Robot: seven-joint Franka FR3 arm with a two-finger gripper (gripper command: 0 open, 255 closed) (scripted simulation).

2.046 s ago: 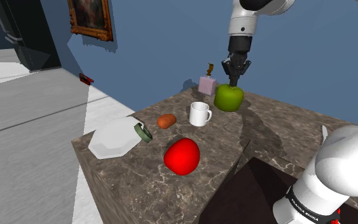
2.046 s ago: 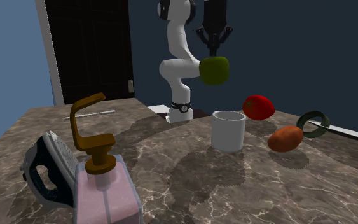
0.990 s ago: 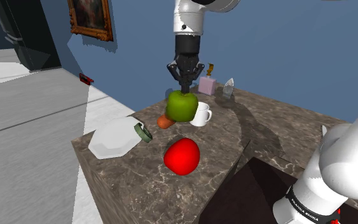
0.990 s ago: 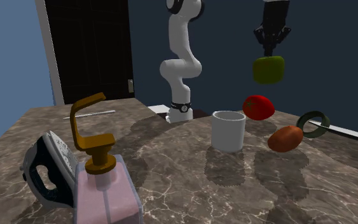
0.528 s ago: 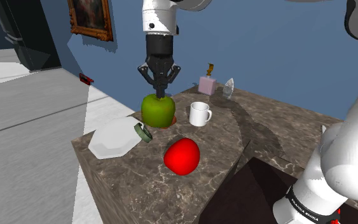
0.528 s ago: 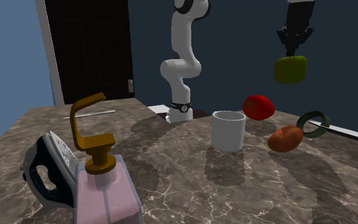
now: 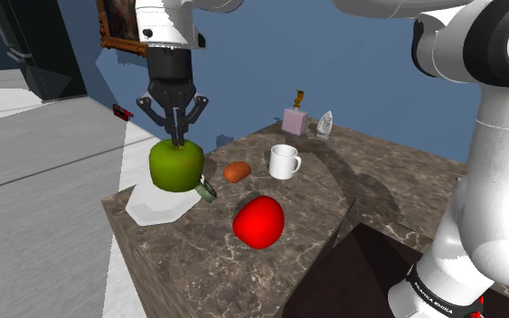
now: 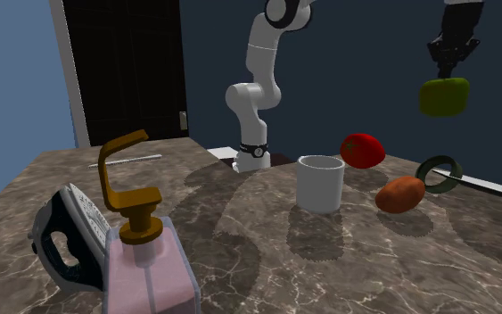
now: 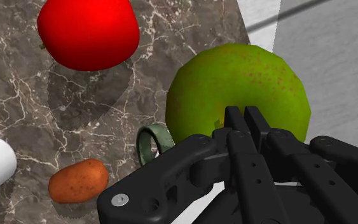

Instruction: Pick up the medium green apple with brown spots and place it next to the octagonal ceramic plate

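Observation:
The green apple (image 7: 175, 165) with brown spots hangs in the air from my gripper (image 7: 179, 137), whose fingers are shut together on its top. It hovers over the near edge of the white octagonal plate (image 7: 157, 206), at the table's corner on the shoulder view's left. In the second exterior view the apple (image 8: 444, 96) hangs high at the right under the gripper (image 8: 445, 71). The wrist view shows the apple (image 9: 238, 89) just beyond the closed gripper (image 9: 246, 118), partly over the table edge.
On the marble table (image 7: 370, 190) lie a red apple (image 7: 259, 221), a white mug (image 7: 284, 162), a small orange-brown potato (image 7: 236, 172) and a green ring (image 7: 206, 189) beside the plate. A pink soap dispenser (image 8: 142, 250) and an iron (image 8: 66, 241) stand at the far corner.
The gripper has carried the apple across the table, past the mug and potato, to above the plate at the shoulder view's left. It has stayed shut throughout.

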